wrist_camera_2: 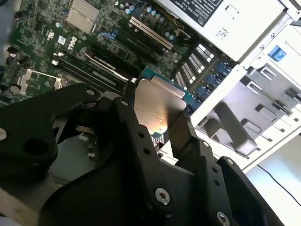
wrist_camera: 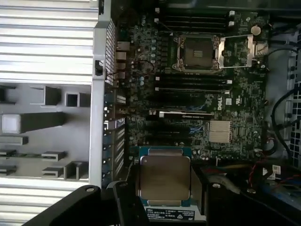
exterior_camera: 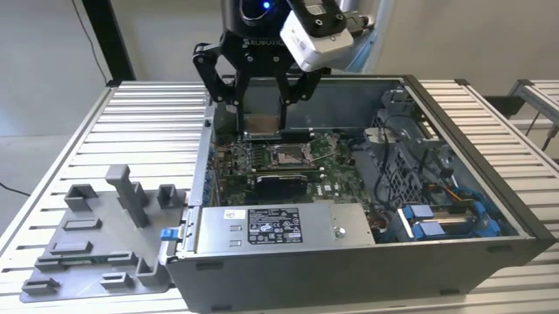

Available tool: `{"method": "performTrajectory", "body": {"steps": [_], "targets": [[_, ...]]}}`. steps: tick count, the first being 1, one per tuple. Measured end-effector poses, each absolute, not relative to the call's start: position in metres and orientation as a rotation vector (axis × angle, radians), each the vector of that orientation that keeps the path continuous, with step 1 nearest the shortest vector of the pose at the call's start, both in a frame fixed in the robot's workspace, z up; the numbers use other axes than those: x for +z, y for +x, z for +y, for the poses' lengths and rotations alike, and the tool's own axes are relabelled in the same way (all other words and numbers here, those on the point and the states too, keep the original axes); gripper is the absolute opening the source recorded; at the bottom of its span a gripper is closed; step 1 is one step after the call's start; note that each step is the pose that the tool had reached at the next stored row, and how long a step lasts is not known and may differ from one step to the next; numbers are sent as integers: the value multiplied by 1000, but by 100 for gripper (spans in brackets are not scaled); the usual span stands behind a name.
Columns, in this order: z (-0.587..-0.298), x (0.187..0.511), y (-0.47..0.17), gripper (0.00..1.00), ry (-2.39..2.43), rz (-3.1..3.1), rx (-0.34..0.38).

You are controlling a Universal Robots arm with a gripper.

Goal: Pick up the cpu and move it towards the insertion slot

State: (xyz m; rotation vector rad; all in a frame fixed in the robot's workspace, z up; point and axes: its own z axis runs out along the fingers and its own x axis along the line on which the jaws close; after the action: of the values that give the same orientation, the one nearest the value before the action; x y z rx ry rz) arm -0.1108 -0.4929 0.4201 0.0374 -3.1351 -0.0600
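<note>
The cpu [exterior_camera: 262,124] is a small square chip pinched at its edges between the black fingers of my gripper [exterior_camera: 262,116], which is shut on it. It hangs above the rear of the open computer case, near the wall on the exterior view's left. Its silvery top face shows in both wrist views [wrist_camera_2: 157,106] [wrist_camera: 164,176], with a finger [wrist_camera_2: 186,134] on either side. The insertion slot [exterior_camera: 288,154] is a square socket with a shiny metal frame and dark centre on the green board [wrist_camera: 197,51]. It lies lower than the chip and apart from it, with its cover plate swung open.
A grey plastic tray [exterior_camera: 96,229] with raised blocks lies on the slatted metal table [exterior_camera: 148,124] at the exterior view's left. Inside the case [exterior_camera: 349,268] are a power supply [exterior_camera: 271,226], blue drive brackets [exterior_camera: 446,219], cables and a grey shroud [exterior_camera: 402,150].
</note>
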Motion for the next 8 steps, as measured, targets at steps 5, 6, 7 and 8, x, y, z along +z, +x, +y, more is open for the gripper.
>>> {"method": "performTrajectory", "body": {"steps": [5,6,7,8], "targets": [[-493,420,-88,0,39,-3135,-60],[-493,420,-84,0,40,-3135,-60],[-493,420,-79,0,41,-3135,-60],[-493,420,-75,0,41,-3135,-60]]}}
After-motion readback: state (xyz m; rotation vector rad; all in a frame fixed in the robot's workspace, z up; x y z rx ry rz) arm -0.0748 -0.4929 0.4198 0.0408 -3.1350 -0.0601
